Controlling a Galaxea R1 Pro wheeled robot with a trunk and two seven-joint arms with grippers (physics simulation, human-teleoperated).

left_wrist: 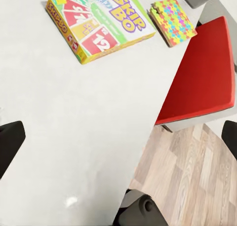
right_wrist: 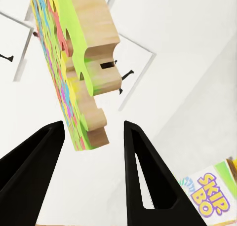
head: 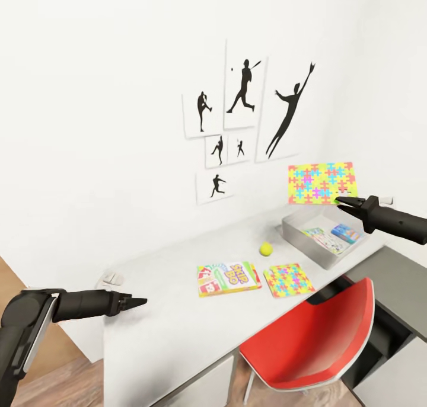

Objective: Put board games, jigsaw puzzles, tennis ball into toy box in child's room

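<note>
One jigsaw puzzle (head: 322, 183) hangs tilted in the air above the toy box (head: 299, 243). Its lower corner sits between the spread fingers of my right gripper (head: 343, 202); in the right wrist view the puzzle (right_wrist: 74, 63) lies near one finger (right_wrist: 39, 152) with a gap to the other. Inside the toy box lie a green board game (head: 317, 236) and a blue one (head: 346, 233). On the table (head: 172, 330) rest the tennis ball (head: 265, 249), the SKIP-BO board game (head: 228, 278) and a second jigsaw puzzle (head: 288, 279). My left gripper (head: 140, 302) is open and empty, low over the table's left end.
A red chair (head: 320, 336) is pushed against the table's front edge, below the puzzle and the toy box. Sports silhouette posters (head: 243, 117) hang on the white wall behind. A lower dark-grey desk section (head: 397, 282) lies to the right. Wooden floor (left_wrist: 187, 176) shows beside the table.
</note>
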